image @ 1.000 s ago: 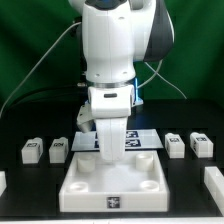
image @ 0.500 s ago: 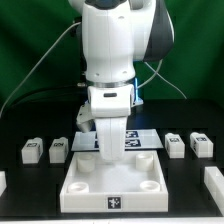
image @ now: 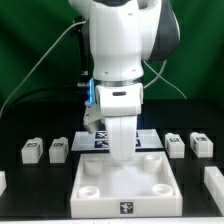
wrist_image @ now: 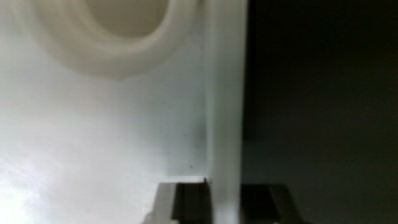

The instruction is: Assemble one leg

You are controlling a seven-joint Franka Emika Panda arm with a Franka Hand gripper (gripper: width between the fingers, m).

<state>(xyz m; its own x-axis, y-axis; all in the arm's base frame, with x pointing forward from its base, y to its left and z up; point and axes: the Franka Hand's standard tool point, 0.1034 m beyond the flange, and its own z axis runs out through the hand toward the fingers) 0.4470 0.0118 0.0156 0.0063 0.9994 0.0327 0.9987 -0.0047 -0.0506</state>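
The gripper (wrist_image: 217, 203) pinches the board's (image: 95, 203) back rim, jaws narrowed onto it, apparently positioning the board. The legs (image: 59, 149) lie loose in rows either side. Next it must keep positioning the board.

Square board (image: 125, 183): you see white moulded plastic, smooth, with a soft sheen. Up close in the wrist view its face catches the light.
Legs (image: 59, 150) to either side of it: the same white plastic, tags printed flat black-and-white.
Table (image: 30, 190) under it: matt black.
Arm shell (image: 120, 40) above it: glossy white plastic, with a glossy dark cover (image: 165, 35).
Backdrop (image: 30, 40) behind it: matt green, cloth-like.
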